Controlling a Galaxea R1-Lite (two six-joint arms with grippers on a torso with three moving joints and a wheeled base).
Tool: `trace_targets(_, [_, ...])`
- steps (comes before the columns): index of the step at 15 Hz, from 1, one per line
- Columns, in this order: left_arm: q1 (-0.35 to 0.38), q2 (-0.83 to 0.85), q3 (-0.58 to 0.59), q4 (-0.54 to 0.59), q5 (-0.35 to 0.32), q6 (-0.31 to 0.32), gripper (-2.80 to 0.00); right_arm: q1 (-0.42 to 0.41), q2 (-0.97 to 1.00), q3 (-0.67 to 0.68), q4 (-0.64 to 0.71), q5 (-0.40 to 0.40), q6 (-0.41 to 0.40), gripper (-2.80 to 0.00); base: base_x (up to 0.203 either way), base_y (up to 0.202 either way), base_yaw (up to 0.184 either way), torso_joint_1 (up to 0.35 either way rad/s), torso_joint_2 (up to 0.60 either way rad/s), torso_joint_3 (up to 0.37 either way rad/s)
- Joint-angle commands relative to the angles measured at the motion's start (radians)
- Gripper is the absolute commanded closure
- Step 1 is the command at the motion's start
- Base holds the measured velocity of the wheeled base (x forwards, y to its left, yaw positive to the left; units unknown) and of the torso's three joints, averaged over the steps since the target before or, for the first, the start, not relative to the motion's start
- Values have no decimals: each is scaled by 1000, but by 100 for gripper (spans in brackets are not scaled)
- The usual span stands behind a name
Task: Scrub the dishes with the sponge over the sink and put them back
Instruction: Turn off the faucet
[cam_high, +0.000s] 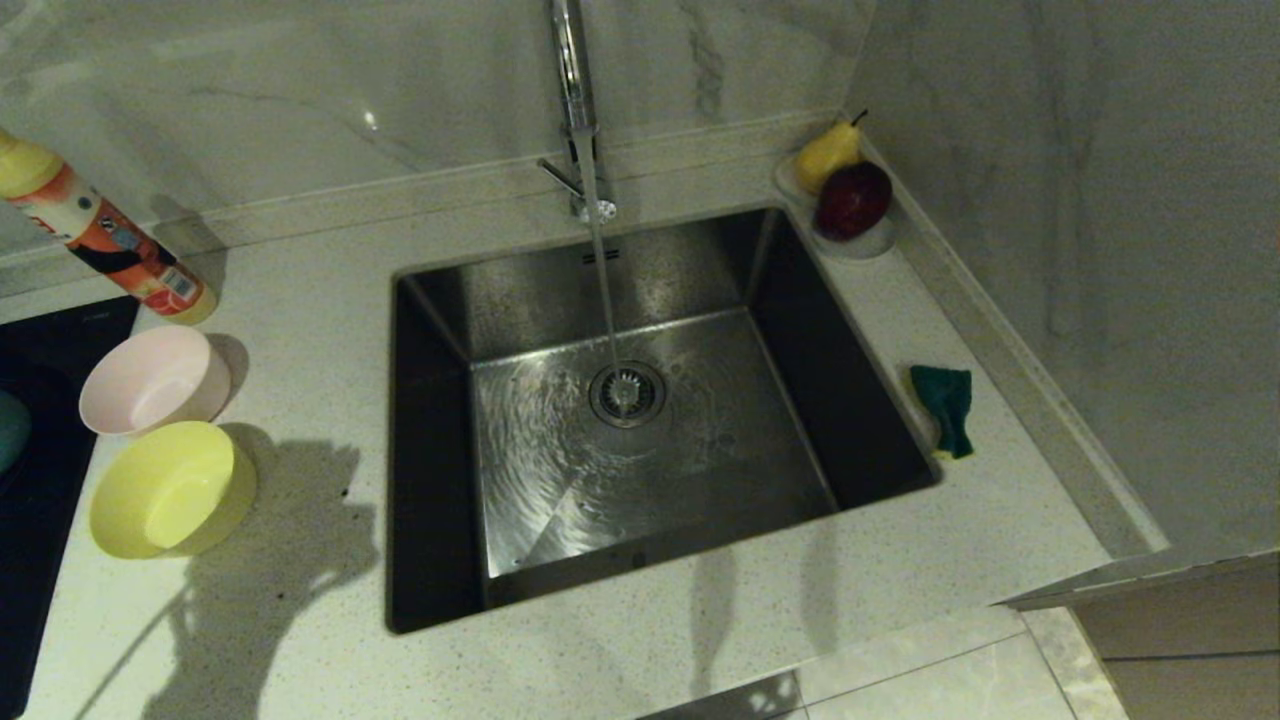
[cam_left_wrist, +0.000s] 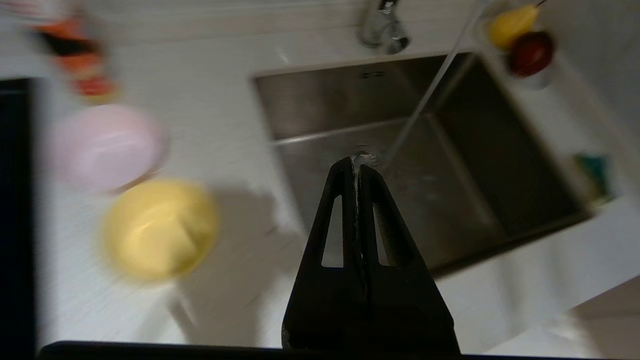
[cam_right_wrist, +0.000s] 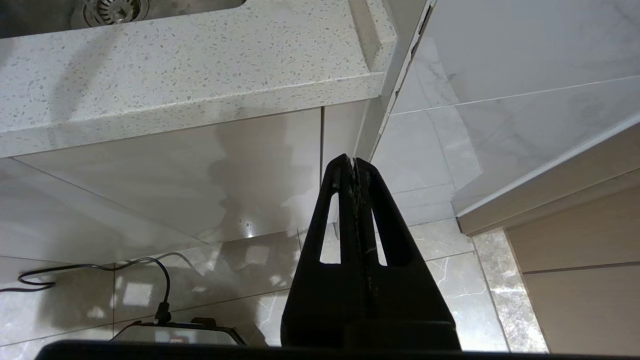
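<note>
Nothing scrubbed yet, seemingly: pink bowl (cam_high: 155, 380), yellow bowl (cam_high: 172, 488), sponge (cam_high: 944, 408) untouched on worktop (cam_high: 300, 600); left hand (cam_left_wrist: 358, 161), right hand (cam_right_wrist: 348, 161) pressed together, empty.

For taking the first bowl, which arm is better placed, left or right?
Left. The left pincer, shut, hangs above the counter near the yellow plastic bowl and pale pink plastic bowl; the right pincer, shut, hangs just beyond the countertop edge.

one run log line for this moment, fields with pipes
left end effector: shut, empty, in front of sink | right end effector: shut, parked in front of counter | sponge: on counter | pink bowl, yellow bowl: untouched | faucet: running
</note>
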Motion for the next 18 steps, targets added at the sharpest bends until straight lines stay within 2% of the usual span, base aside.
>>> trace_targets(1, [-2,423,-215,8,-49,-79,0,0,-1,0,-1,0,0,0,0,0,0,0,0,0])
trace_targets(5, [-12,881,-599,65,-200,-277,0,0,-1,0,-1,0,0,0,0,0,0,0,0,0])
trace_targets(7, [-26,1056,-734,95,-271,-340,0,0,0,0,0,0,0,0,0,0,0,0,0,0])
trace_targets(9, [-64,1190,-846,106,-312,-382,0,0,-1,0,-1,0,0,0,0,0,0,0,0,0])
trace_targets(12, [-125,1298,-965,113,-332,-469,0,0,-1,0,-1,0,0,0,0,0,0,0,0,0])
trace_targets(18, [-143,1402,-1079,89,-333,-594,0,0,0,0,1,0,0,0,0,0,0,0,0,0])
